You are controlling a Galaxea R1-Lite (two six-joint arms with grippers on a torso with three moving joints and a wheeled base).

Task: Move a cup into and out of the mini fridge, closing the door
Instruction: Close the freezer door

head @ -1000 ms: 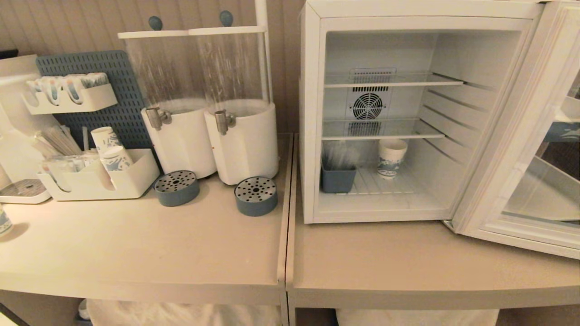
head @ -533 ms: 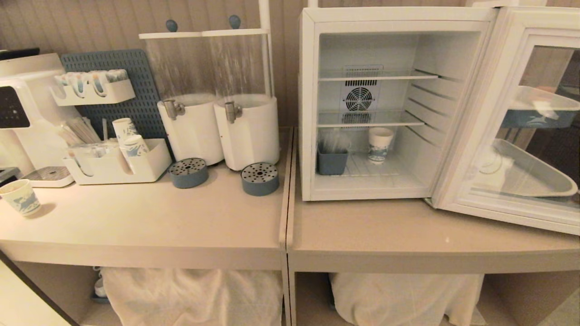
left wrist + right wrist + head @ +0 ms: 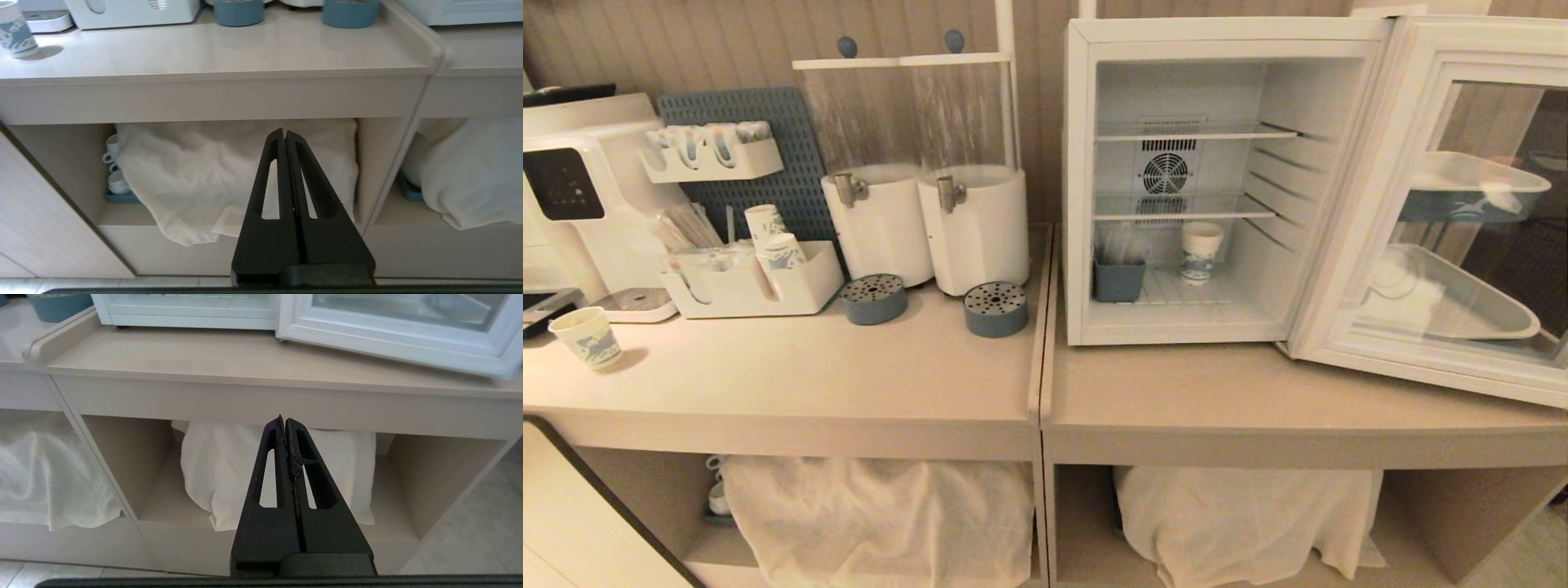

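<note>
The mini fridge (image 3: 1078, 204) stands on the right counter with its door (image 3: 1421, 371) swung wide to the right. The cup (image 3: 1201, 251), white with a blue pattern, stands upright on the fridge's bottom wire shelf, right of a blue-grey container (image 3: 1119, 279). Neither arm appears in the head view. My left gripper (image 3: 284, 131) is shut and empty, low in front of the left counter's under-shelf. My right gripper (image 3: 284, 418) is shut and empty too, below the counter edge under the fridge (image 3: 184, 316) and the door (image 3: 388, 330).
Another patterned cup (image 3: 587, 336) sits at the far left by a white machine (image 3: 580, 188). Two drink dispensers (image 3: 927, 212), two blue drip trays (image 3: 874, 298), and an organiser with stacked cups (image 3: 752, 286) fill the back left. White cloths (image 3: 874, 514) cover the under-shelves.
The whole head view has pulled back from the counter, so the under-shelves and the far-left cup now show. Nothing on the counter moved, and the cup remains in the fridge.
</note>
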